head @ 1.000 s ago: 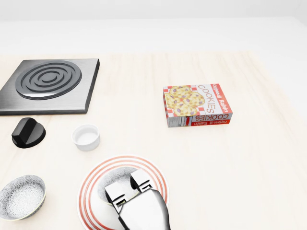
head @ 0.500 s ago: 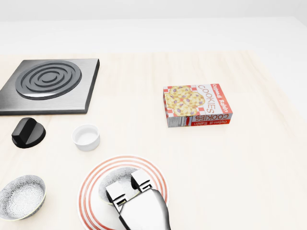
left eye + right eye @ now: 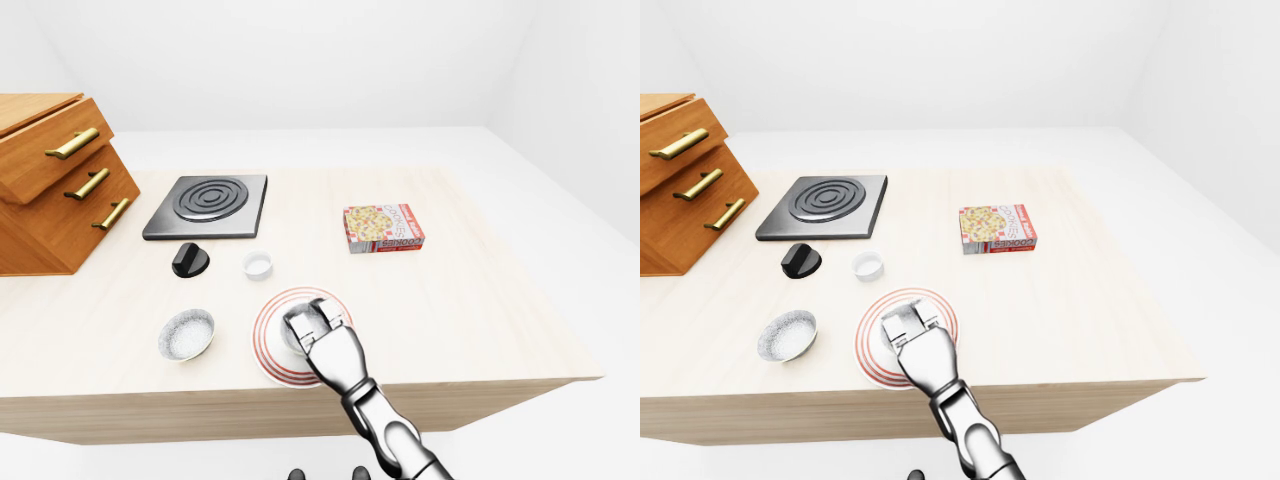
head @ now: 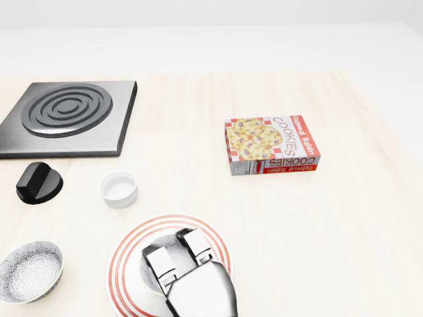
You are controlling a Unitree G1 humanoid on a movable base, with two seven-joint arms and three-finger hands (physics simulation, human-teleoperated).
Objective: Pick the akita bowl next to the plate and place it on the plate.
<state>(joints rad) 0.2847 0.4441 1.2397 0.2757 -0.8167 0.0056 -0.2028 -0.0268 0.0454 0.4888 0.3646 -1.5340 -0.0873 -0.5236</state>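
Observation:
A white plate with red rings [image 4: 121,267] lies near the bottom edge of the head view. On it stands a grey patterned akita bowl [image 4: 166,243], mostly covered by my right hand [image 4: 177,254]. The hand comes up from the bottom edge. Its two visible fingers [image 4: 158,264] stretch over the bowl's rim, slightly apart, and the thumb is hidden. A second akita bowl [image 4: 30,271] sits on the table to the left of the plate. My left hand's fingertips just show at the bottom edge of both eye views.
A small white ramekin [image 4: 119,189] and a black knob [image 4: 38,181] lie above and to the left of the plate. A stove plate [image 4: 66,115] is at the upper left, a cookie box [image 4: 272,145] to the right, wooden drawers [image 3: 50,180] at far left.
My right hand's fingers have stretched out and spread a little over the bowl on the plate. The bowl has shifted slightly, and the plate has stayed in place.

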